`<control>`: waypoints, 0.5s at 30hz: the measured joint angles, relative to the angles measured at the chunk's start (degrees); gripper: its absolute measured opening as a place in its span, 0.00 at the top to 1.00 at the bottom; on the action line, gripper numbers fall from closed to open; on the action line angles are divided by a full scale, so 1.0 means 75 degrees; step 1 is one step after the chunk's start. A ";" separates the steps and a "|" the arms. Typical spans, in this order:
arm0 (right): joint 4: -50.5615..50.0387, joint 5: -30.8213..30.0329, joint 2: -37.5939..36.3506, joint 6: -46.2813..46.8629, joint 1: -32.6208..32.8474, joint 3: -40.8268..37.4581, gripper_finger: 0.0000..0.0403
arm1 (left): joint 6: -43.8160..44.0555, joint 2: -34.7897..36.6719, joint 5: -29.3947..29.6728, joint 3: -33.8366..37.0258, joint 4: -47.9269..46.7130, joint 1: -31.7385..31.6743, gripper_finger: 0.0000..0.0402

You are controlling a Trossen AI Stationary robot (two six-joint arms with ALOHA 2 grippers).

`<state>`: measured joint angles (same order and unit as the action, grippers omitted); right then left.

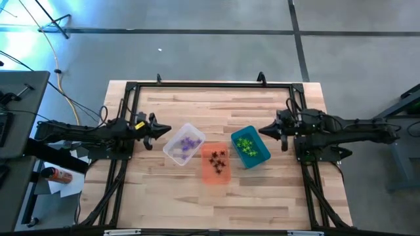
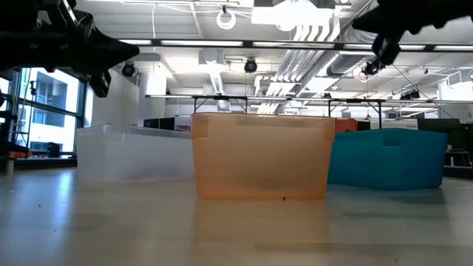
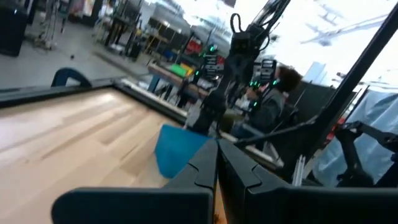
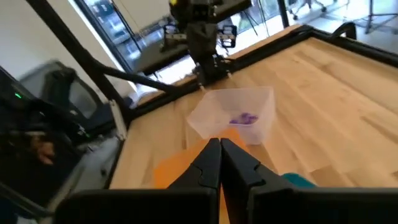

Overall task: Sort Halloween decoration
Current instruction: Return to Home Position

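Three bins stand in a row mid-table. The clear bin (image 1: 182,145) holds purple Halloween decoration trinkets (image 1: 191,142). Black trinkets (image 1: 217,158) lie in the orange bin (image 1: 215,165). The teal bin (image 1: 251,147) holds bright green ones (image 1: 246,144). My left gripper (image 1: 168,130) hovers shut just left of the clear bin, with nothing in it. My right gripper (image 1: 262,130) hovers shut at the teal bin's far right corner, also with nothing in it. In the wrist views both pairs of fingers (image 3: 217,163) (image 4: 219,152) are pressed together. The clear bin with its purple pieces (image 4: 244,118) shows in the right wrist view.
A black frame (image 1: 210,84) runs round the table's far and side edges. Bare wood lies near and far of the bins. Left of the table stand a grey bench, papers and an orange can (image 1: 59,174). A person (image 3: 273,102) sits beyond the table.
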<state>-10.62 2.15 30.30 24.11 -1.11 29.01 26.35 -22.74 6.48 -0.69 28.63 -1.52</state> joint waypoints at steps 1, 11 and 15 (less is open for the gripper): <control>0.0266 -0.0021 -0.0205 0.0089 0.0055 -0.0321 1.00 | 0.0004 0.0000 0.0000 0.0000 -0.0131 0.0000 1.00; 0.3165 -0.0078 -0.1794 -0.0320 -0.0033 -0.2847 1.00 | 0.0009 0.0000 -0.0012 0.0000 -0.1073 0.0000 1.00; 0.3141 0.0259 -0.2337 -0.0512 -0.0404 -0.3189 1.00 | 0.0009 -0.0015 -0.0015 0.0000 -0.1165 0.0000 1.00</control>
<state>12.93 4.10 12.77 20.27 -4.14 5.10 26.41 -22.85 6.37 -0.69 19.90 -1.52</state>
